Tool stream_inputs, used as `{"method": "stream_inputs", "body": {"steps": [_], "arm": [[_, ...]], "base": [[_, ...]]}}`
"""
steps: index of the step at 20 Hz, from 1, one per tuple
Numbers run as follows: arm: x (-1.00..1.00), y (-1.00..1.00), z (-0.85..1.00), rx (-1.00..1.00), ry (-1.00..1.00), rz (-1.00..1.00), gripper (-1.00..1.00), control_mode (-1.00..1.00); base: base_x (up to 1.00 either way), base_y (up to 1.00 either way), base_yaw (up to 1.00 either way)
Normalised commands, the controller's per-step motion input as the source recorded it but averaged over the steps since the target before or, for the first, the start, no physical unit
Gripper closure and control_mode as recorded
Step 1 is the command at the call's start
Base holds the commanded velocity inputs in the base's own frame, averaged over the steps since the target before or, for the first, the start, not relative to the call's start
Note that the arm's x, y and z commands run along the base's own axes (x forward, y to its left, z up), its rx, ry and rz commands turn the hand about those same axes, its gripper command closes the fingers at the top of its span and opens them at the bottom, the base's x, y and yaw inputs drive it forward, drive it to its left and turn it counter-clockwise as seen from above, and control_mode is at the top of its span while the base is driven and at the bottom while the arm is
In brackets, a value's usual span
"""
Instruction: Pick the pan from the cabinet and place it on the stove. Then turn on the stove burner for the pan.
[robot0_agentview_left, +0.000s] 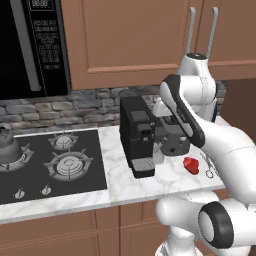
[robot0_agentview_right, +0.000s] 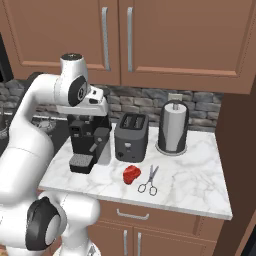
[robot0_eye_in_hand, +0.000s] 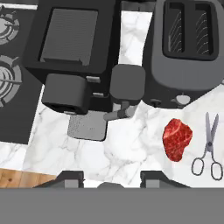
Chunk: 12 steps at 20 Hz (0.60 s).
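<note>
Cabinet (robot0_agentview_right: 150, 40) doors are shut, so you can't see the pan. Gripper (robot0_eye_in_hand: 111, 177) hangs empty, fingers partly apart, above the counter (robot0_eye_in_hand: 131, 148). Probably rigid and heavyish; grab its handle.

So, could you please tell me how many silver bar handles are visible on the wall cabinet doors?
2: both on the wall cabinet above the toaster, a left handle and a right handle, side by side where the doors meet. Others may lie outside view.

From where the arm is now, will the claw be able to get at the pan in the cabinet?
Probably not yet: the cabinet doors are shut, so the pan is hidden, and the claw points down at the counter.
</note>
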Motion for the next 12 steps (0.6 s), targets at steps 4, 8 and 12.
{"method": "stream_inputs", "body": {"steps": [4, 8, 12], "arm": [[-0.25, 0.0, 0.0, 0.0, -0.14, 0.0, -1.0, -1.0], [-0.6, 0.0, 0.03, 0.0, -0.32, 0.0, -1.0, -1.0], [-0.49, -0.02, 0.11, 0.0, -0.31, -0.06, -1.0, -1.0]], "base": [[0.0, 0.0, 0.0], [0.0, 0.0, 0.0], [0.0, 0.0, 0.0]]}}
